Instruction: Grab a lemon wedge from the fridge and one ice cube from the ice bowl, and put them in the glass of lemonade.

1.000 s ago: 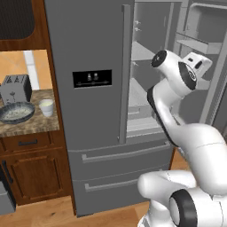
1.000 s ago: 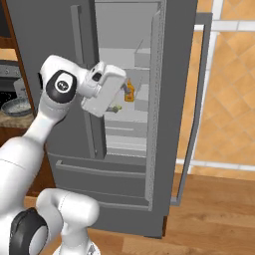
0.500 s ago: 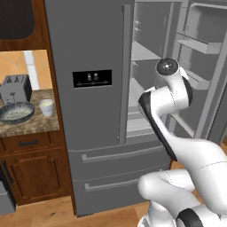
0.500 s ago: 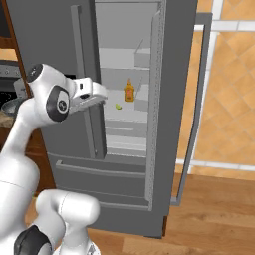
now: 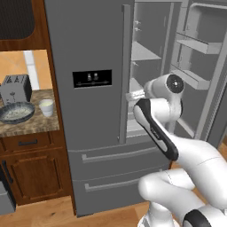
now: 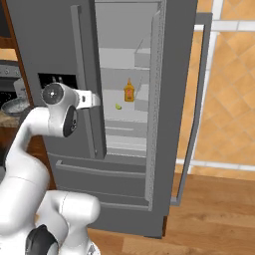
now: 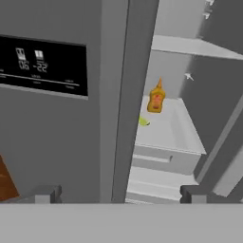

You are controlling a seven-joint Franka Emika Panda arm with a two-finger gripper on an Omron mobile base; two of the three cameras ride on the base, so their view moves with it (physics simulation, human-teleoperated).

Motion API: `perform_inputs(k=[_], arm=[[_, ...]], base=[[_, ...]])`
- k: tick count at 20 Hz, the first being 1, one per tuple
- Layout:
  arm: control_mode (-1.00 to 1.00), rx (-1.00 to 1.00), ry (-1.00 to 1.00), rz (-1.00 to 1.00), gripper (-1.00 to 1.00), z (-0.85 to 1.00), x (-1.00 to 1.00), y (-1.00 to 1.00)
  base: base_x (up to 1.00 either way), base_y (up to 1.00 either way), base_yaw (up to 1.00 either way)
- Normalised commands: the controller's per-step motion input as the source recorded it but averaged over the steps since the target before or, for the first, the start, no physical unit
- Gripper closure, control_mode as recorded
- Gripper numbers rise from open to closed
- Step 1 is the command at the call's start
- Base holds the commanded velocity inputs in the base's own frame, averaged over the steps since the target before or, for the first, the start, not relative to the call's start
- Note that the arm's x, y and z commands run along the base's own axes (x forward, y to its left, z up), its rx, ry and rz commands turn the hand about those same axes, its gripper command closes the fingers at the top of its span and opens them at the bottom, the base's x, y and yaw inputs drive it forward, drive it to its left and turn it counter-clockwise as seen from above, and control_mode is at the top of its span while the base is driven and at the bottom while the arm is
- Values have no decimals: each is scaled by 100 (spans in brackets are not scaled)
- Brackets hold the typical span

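Reaching with the wide-open, empty end effector [image 7: 118, 192] toward the lemon wedge [image 7: 143, 122], risking clipping the fridge [image 7: 61, 137] door edge or toppling the orange bottle [image 7: 156, 98] just beside it.

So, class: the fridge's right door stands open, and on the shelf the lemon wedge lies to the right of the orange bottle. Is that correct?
Not quite. The lemon wedge lies to the left of the orange bottle, as the right base view shows. The fridge does have its right door open.

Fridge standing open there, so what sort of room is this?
A home kitchen, it seems, though rendered: a steel French-door fridge with its right door open, a toaster on a stone counter, and wooden cabinets beneath.
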Motion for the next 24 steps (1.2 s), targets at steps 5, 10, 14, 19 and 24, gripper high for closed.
perform_inputs(k=[5,10,14,19,24], arm=[[-100,1,11,0,-100,99,20,18],[-100,0,20,0,-100,9,65,12],[-100,5,15,0,-100,-52,96,6],[-100,4,-1,-2,-100,0,69,3],[-100,0,-5,-12,-100,0,28,19]], base=[[0,0,0],[0,0,0],[0,0,0],[0,0,0],[0,0,0]])
